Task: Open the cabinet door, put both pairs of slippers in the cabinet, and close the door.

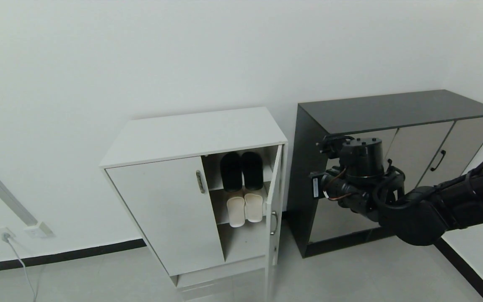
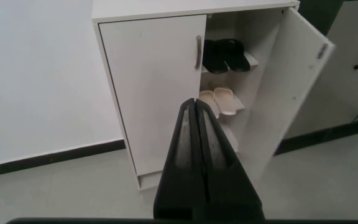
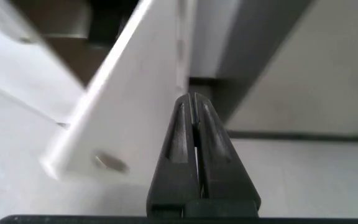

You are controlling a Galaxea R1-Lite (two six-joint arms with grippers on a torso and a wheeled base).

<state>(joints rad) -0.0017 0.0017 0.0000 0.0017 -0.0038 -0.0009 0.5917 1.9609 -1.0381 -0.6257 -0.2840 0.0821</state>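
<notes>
White cabinet, black slippers, cream slippers, dark grey sideboard, white wall

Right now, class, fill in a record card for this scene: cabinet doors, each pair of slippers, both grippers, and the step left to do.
Cabinet: white cabinet, right door open, left door shut
Black slippers: side by side on the upper shelf
White slippers: side by side on the shelf below
Left gripper: shut, empty, facing the cabinet front
Right gripper: shut, empty, near the open door's outer face
Step left: close the right door
</notes>
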